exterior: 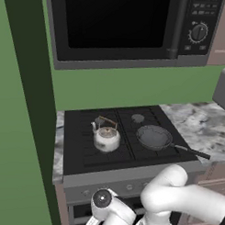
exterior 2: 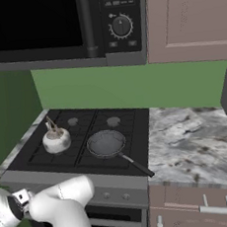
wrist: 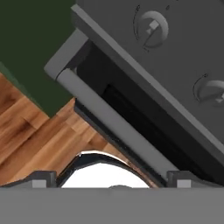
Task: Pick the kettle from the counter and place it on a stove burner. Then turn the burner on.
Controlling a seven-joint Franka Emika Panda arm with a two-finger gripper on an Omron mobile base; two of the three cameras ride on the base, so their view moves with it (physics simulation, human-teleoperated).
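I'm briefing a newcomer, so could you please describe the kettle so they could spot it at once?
Find the black stove under the microwave. On its left side stands the kettle, small, squat and white-silver with a thin arched handle, unlike the dark flat pan to its right.

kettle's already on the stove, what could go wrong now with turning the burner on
1. The knobs sit in a row on the stove's front panel, and the kettle stands front left, so the hand could turn the wrong one and light the burner under the frying pan.
2. The hand hangs low, by the oven door handle, with its fingers spread. Rising to the knobs, it may catch that bar.
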